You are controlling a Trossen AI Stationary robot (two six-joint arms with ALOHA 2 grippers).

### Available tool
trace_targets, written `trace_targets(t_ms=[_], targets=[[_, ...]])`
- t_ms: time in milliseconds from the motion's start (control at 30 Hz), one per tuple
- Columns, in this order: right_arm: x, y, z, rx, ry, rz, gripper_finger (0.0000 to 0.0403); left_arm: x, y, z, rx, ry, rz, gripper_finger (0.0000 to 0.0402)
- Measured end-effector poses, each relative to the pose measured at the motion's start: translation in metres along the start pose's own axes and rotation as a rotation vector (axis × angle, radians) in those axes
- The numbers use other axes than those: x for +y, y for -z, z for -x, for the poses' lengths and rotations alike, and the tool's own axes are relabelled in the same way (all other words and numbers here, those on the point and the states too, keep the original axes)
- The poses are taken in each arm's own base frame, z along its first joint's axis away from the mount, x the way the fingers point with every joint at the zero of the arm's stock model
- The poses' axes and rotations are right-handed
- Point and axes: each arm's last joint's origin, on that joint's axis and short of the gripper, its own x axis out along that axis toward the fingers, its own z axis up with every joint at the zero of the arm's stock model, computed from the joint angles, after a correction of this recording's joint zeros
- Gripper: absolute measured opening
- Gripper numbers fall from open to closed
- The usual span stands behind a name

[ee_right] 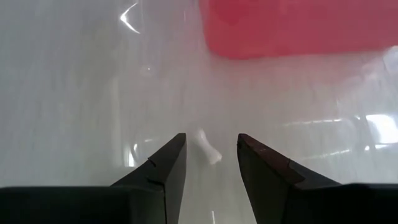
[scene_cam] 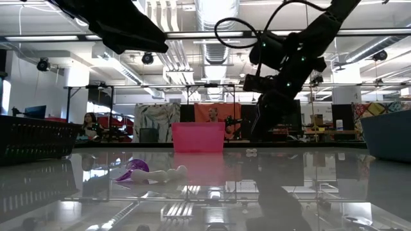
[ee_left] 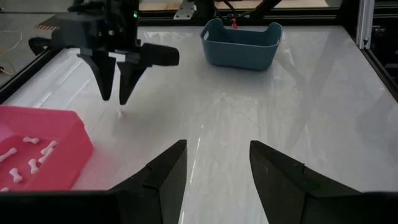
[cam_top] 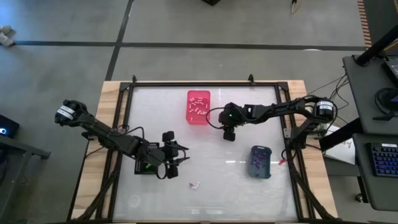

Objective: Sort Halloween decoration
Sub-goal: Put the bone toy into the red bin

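The table [cam_top: 273,186] carried three bins: one pink bin [cam_top: 198,107] near twelve o'clock holding white bone pieces, one grey-blue bin [cam_top: 260,162] near four o'clock holding purple pieces, and one black bin [cam_top: 144,163] near eight o'clock, mostly hidden under the left arm. Two arms worked above them.

The right gripper [ee_right: 208,160] hung just at the three o'clock side of the pink bin, fingers spread on either side of one small white bone [ee_right: 208,148] lying on the table. The bone lay slantwise between the tips, so a closing pinch could have caught only one end and flicked it away, or squeezed it flat against the slick surface and slid off. Lifted badly, it might have dropped short of the pink bin's wall.

The left gripper [ee_left: 217,171] waited over open table, fingers spread and empty.

Loose pieces numbered at least three: the bone under the right gripper, plus one purple piece [scene_cam: 131,171] and one white piece [scene_cam: 168,174] close together near six o'clock. Pieces inside the bins were too small to count.
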Motion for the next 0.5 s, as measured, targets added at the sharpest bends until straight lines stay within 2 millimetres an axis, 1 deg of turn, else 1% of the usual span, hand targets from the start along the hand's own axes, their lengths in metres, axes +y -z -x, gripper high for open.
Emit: trace_targets(t_ms=[200, 333, 433, 500], targets=[[0.0, 0.007, -0.02, 0.047, 0.0, -0.006, 0.0134, 0.0, 0.0, 0.0, -0.004, 0.001, 0.001, 0.0158], [-0.001, 0.006, -0.028, 0.059, -0.003, -0.013, 0.0131, 0.0, 0.0, 0.0, -0.003, 0.0, 0.001, 0.0158], [-0.001, 0.005, -0.031, 0.067, -0.005, -0.014, 0.0117, 0.0, 0.0, 0.0, -0.004, -0.001, -0.005, 0.0158], [-0.001, 0.006, -0.033, 0.071, -0.01, -0.013, 0.0098, 0.0, 0.0, 0.0, -0.005, -0.006, -0.007, 0.0158]])
